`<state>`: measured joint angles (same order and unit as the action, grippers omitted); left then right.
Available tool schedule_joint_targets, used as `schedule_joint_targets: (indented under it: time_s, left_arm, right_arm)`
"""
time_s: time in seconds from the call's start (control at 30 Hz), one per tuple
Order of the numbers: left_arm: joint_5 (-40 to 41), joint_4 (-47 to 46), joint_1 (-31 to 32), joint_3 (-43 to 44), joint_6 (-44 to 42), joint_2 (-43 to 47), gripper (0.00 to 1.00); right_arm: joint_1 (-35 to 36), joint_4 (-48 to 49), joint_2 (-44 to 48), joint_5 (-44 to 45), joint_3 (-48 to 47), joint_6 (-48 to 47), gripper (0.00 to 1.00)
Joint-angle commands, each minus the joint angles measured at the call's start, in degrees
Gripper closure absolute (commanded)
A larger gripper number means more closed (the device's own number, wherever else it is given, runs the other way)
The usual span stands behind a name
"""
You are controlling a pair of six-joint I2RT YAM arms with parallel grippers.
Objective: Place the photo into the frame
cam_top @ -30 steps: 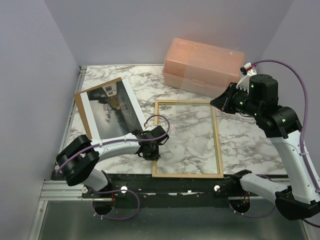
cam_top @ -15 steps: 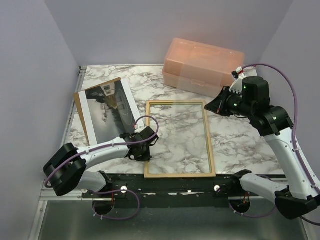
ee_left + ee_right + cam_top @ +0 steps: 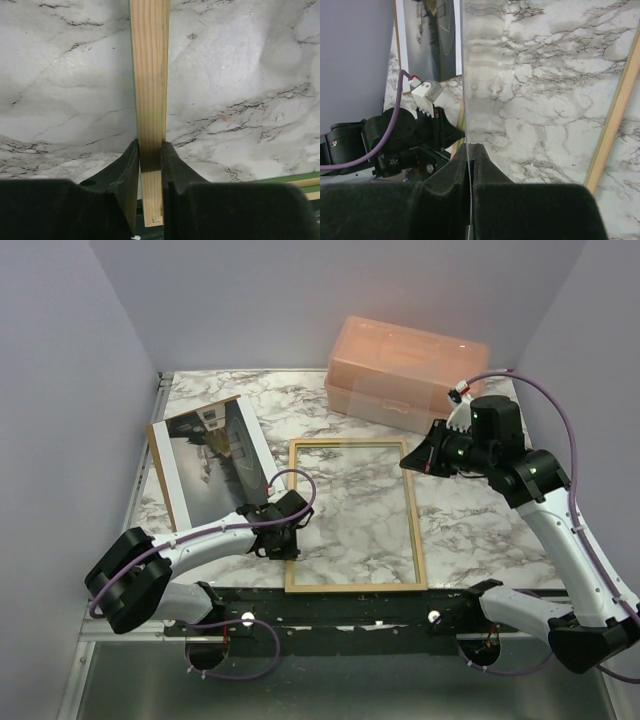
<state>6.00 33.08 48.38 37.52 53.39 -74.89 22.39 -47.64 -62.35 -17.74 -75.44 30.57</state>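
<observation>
The frame lies on the marble table with its pale wood back up. My left gripper is shut on the frame's left rail near its near corner, and a green edge shows low at the right. My right gripper hovers at the frame's far right corner, shut on the edge of a thin clear pane that reaches over the opening. The photo, grey picture up, rests on a brown backing panel at the left. The photo also shows in the right wrist view.
A peach plastic box stands at the back, just beyond the right gripper. Walls close the left, back and right sides. The left arm stretches along the table's near edge. The frame's right rail runs at the right of the right wrist view.
The frame has slid left toward the photo, carried by my left gripper. My right gripper moved left and nearer with the pane. My left arm drew back to the left.
</observation>
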Motion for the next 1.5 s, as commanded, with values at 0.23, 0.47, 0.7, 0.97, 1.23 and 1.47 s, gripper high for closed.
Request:
schedule_joint_targets:
  time_s: [0.23,0.47,0.7,0.97,1.23,1.47]
  left_arm:
    - [2.71,-0.57,-0.54,1.44,-4.59,1.86,0.65]
    - [3.48,0.57,-0.65,4.64,-6.15,-4.6,0.8]
    - [4.54,1.05,-0.66,6.99,-5.98,-8.47,0.86]
    - [4.07,1.95,-0.65,8.5,-6.13,-8.24,0.65]
    - [3.92,2.74,-0.66,6.53,-4.45,2.38,0.31]
    - [5.61,5.68,-0.95,3.08,-2.39,14.29,0.31]
  right_arm:
    - [-0.23,1.99,-1.16,-5.23,0.57,-1.23,1.0]
    - [-0.21,1.74,-1.71,-5.75,0.56,-1.86,1.0]
    - [-0.24,3.03,-2.04,-6.66,-0.01,-1.02,1.0]
    - [-0.24,2.82,-2.68,-7.36,-0.06,-1.41,1.0]
    - [-0.24,2.89,-2.31,-7.26,0.64,-2.45,1.0]
    - [-0.7,4.4,-4.21,-15.23,0.64,-2.42,1.0]
